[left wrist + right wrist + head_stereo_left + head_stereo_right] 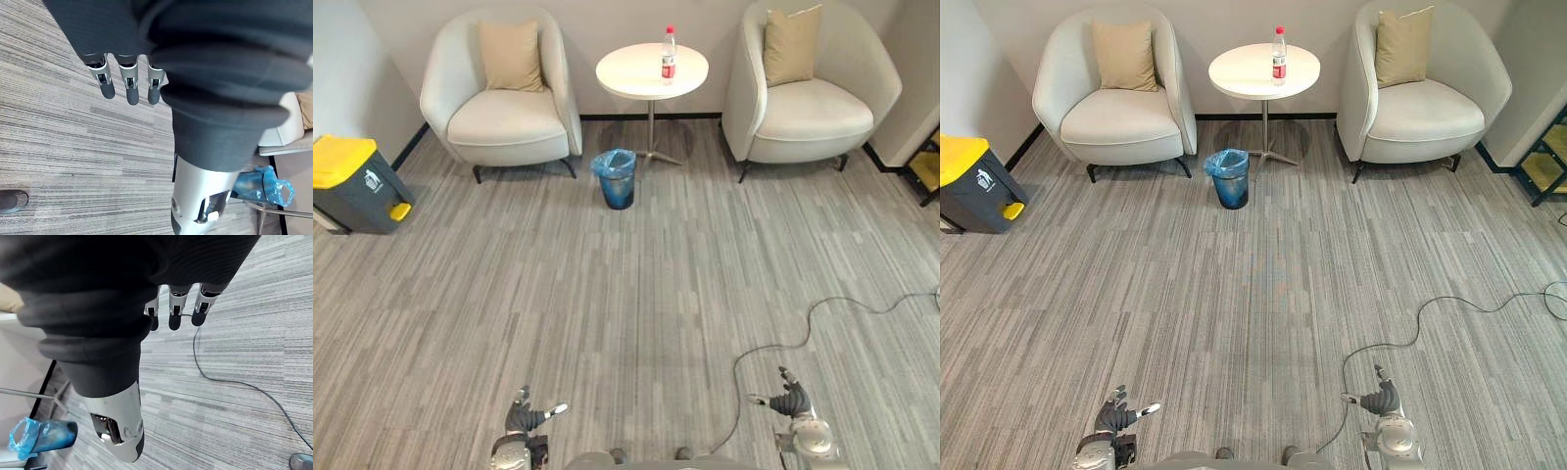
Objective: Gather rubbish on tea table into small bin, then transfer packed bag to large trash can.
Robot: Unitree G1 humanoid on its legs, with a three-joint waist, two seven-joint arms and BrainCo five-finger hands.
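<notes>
Both arms hang low: our left hand (pixel 524 419) and right hand (pixel 793 401) hover over the floor (pixel 626 294), fingers (pixel 129 90) straight, apart, holding nothing. Well ahead the bottle (pixel 669 54) stands on the table (pixel 631 73), the bin (pixel 617 178) by its foot, the trash can (pixel 352 181) far left.

Yellow-lidded trash can (pixel 352 184) cut by the picture's edge; small bin (pixel 617 178) interior hidden

Office lounge: armchairs (pixel 504 103), round tea table (pixel 636 73), grey carpet (pixel 626 294).
</notes>
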